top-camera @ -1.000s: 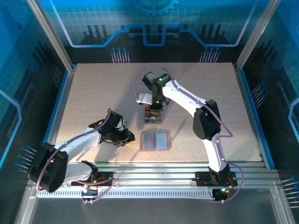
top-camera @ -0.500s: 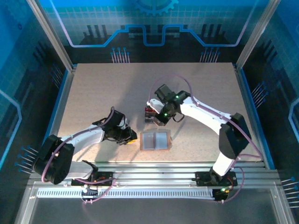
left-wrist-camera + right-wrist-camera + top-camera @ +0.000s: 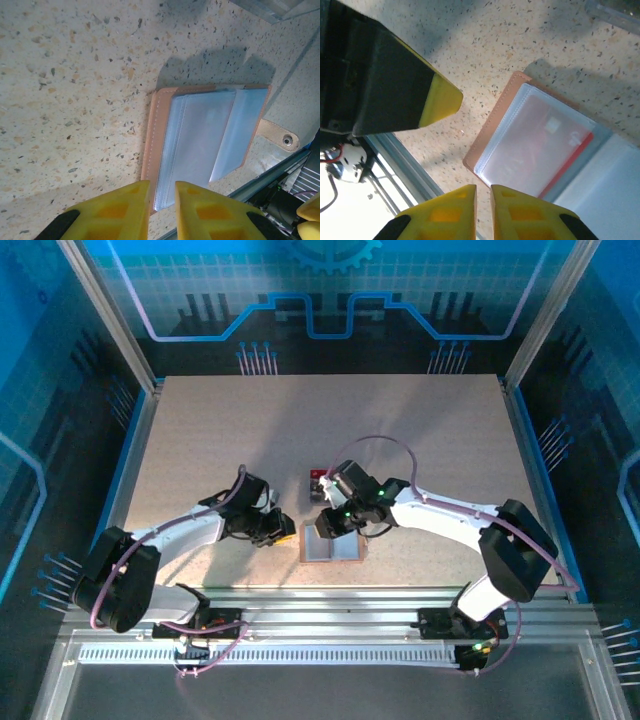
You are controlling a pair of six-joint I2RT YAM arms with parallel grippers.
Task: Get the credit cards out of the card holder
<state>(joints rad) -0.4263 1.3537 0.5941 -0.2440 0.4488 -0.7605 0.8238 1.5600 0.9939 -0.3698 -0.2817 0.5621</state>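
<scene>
The holder (image 3: 336, 549) lies open on the surface (image 3: 200, 440) toward 6 o'clock, with a red card (image 3: 540, 142) sleeved in one pocket. My left tool (image 3: 284, 533) sits slightly open and empty at its 9 o'clock. My right tool (image 3: 322, 528), pinched together on nothing, hovers over its 11 o'clock corner.
</scene>
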